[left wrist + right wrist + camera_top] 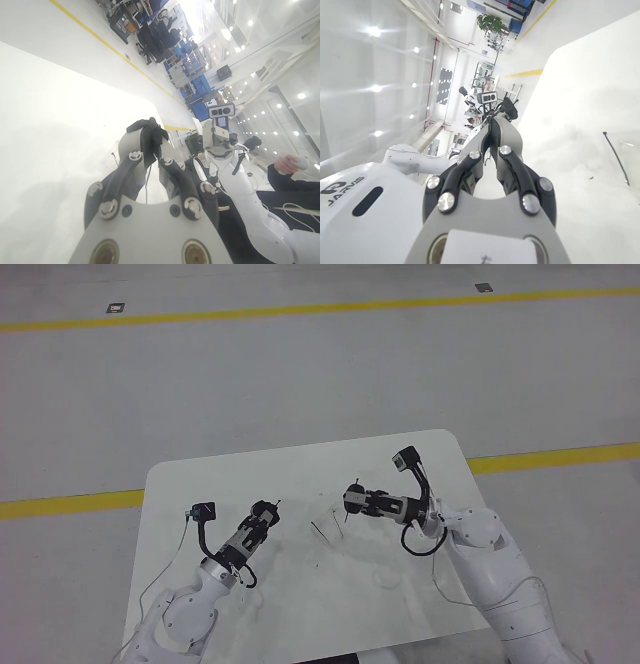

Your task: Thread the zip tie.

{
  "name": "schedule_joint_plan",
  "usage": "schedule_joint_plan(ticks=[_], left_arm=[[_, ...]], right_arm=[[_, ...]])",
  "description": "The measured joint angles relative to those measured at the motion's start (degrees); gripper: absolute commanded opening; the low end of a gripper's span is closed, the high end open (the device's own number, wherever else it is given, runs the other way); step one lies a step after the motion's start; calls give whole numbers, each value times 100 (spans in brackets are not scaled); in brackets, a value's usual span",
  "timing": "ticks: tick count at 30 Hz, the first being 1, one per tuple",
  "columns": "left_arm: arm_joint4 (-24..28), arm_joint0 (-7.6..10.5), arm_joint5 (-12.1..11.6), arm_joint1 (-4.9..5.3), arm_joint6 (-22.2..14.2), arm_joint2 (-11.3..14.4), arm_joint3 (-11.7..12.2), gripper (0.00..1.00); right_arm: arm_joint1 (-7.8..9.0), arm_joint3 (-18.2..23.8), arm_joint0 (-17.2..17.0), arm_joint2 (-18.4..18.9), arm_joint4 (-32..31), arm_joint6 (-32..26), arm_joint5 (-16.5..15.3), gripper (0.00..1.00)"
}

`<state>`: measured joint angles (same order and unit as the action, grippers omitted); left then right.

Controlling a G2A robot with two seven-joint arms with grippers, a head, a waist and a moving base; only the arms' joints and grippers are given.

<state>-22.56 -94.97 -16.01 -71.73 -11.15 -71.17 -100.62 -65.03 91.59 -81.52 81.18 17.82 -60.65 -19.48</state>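
My left gripper [268,510] [150,130] is shut over the table's left half. A thin black zip tie [148,180] runs back between its fingers. My right gripper [350,502] [493,120] hovers shut near the table's middle, facing the left one with a gap between them. A short dark strand [345,521] hangs just under its tips, and I cannot tell whether the gripper holds it. Another black zip tie [321,530] [616,157] lies flat on the white table [300,464] between the two grippers.
The white table's far edge and rounded corner [455,444] lie beyond the right arm. A faint thin strand [386,579] rests on the table nearer the robot. Bare tabletop stretches behind both grippers. A person's hand holding a controller [292,163] is off the table.
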Motion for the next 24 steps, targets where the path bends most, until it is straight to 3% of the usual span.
schedule_joint_plan(ticks=[12,16,20,24], left_arm=[[0,0,0,0,0,0,0,0],[0,0,0,0,0,0,0,0],[0,0,0,0,0,0,0,0],[0,0,0,0,0,0,0,0]], right_arm=[[-6,2,-27,-35,101,67,53,0],[-13,-96,-35,-47,747,36,302,0],[-17,-251,73,-57,1688,-362,676,0],[-24,-415,198,-119,2234,-609,1047,0]])
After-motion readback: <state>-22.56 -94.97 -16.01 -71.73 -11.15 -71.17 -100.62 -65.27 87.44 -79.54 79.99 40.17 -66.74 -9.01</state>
